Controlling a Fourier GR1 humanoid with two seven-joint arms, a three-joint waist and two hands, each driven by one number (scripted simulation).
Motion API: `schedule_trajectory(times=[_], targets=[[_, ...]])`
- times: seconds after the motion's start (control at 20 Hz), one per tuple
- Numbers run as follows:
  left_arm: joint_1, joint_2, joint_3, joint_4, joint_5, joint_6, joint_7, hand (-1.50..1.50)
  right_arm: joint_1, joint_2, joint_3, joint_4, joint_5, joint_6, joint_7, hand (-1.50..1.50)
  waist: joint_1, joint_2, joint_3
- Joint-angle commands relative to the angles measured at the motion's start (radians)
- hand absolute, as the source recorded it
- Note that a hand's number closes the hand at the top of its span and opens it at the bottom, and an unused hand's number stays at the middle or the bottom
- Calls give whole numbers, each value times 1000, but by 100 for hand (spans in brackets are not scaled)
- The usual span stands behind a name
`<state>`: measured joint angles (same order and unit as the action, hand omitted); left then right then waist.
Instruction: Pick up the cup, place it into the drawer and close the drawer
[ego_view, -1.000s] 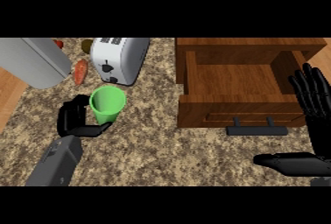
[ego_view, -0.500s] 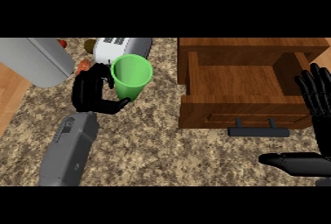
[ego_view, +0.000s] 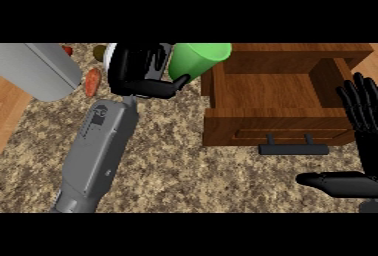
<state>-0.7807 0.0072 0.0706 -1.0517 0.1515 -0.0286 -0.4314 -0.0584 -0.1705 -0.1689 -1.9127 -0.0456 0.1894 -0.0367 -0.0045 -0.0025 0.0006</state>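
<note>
You have one cup (ego_view: 196, 61), gripped by the left hand (ego_view: 140, 70). One drawer (ego_view: 273, 95) stands open. Right hand (ego_view: 362, 107) rests with fingers straight

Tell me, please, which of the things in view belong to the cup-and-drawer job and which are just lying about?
Part of the job:
- green cup, held by the left hand
- open wooden drawer with its dark handle
- right hand, resting open at the right edge

Just lying about:
- grey appliance at the upper left
- carrot beside it
</note>
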Motion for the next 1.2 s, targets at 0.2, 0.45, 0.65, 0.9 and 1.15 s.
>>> schedule_trajectory(times=[0.2, 0.45, 0.65, 0.9, 1.15], targets=[[-240, -7, -100, 113, 18, 211, 133, 150, -15, 8, 8, -12, 12, -11, 21, -150, -13, 4, 0], [-361, -7, -155, 240, 137, 263, 182, 150, -22, -7, -4, 42, 7, 18, -27, -150, -23, 8, 0], [-388, -7, -170, 388, 162, 277, 95, 150, 27, -21, -37, 12, -43, 56, -40, -150, -32, 9, 0], [-441, -7, -308, 450, 273, 355, 120, 150, -11, -46, -33, -11, -51, 67, 23, -150, -38, 8, 0], [-508, -7, -351, 572, 345, 327, 76, 150, -56, -34, -44, 88, -36, 57, -52, -150, -50, 16, 1]])
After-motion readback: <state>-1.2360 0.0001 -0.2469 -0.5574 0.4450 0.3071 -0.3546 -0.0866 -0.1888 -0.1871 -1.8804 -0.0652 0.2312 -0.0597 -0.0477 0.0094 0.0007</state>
